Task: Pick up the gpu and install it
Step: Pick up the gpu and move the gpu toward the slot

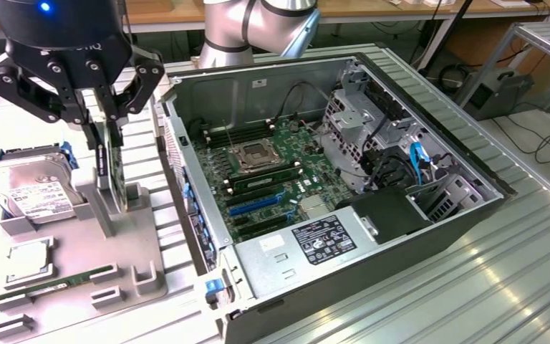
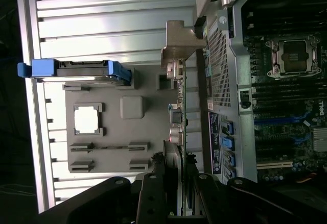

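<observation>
— While the pincer (image 1: 103, 130) is hovering at the grey holder (image 1: 74, 244), where is the gpu (image 1: 115, 172) sitting?
— Standing upright at the holder, beside the open case (image 1: 256, 86); pincer is clamping its top edge, hard drive (image 1: 26, 190) lying nearby.

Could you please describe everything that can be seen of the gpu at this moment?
The gpu is a thin, flat card seen edge-on, with a greenish board edge and a darker face. It stands upright over the grey holder tray, beside the open computer case. The wrist view shows a pale metal bracket at one end. The gripper appears closed on its upper edge. Whether its lower edge rests in the tray is unclear.
</observation>
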Robot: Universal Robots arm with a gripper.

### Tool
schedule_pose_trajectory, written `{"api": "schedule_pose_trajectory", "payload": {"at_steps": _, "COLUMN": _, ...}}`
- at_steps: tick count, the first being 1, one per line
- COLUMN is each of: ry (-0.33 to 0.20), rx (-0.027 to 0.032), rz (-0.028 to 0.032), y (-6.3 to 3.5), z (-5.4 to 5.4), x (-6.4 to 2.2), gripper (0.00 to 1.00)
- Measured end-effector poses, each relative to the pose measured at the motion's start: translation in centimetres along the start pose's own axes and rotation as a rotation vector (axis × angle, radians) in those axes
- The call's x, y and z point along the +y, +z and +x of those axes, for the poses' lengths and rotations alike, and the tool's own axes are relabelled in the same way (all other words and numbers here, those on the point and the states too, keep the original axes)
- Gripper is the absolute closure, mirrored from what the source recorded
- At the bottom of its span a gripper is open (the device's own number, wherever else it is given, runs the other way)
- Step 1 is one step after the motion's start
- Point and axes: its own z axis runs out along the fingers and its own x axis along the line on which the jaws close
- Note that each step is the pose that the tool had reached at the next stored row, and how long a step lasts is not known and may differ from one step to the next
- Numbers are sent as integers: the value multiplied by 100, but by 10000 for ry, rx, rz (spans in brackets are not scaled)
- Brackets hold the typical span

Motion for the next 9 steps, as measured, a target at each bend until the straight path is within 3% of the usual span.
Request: {"api": "schedule_pose_trajectory", "payload": {"at_steps": 9, "ry": 0, "rx": 0, "rz": 0, "y": -29, "z": 0, "x": 1, "gripper": 74}}
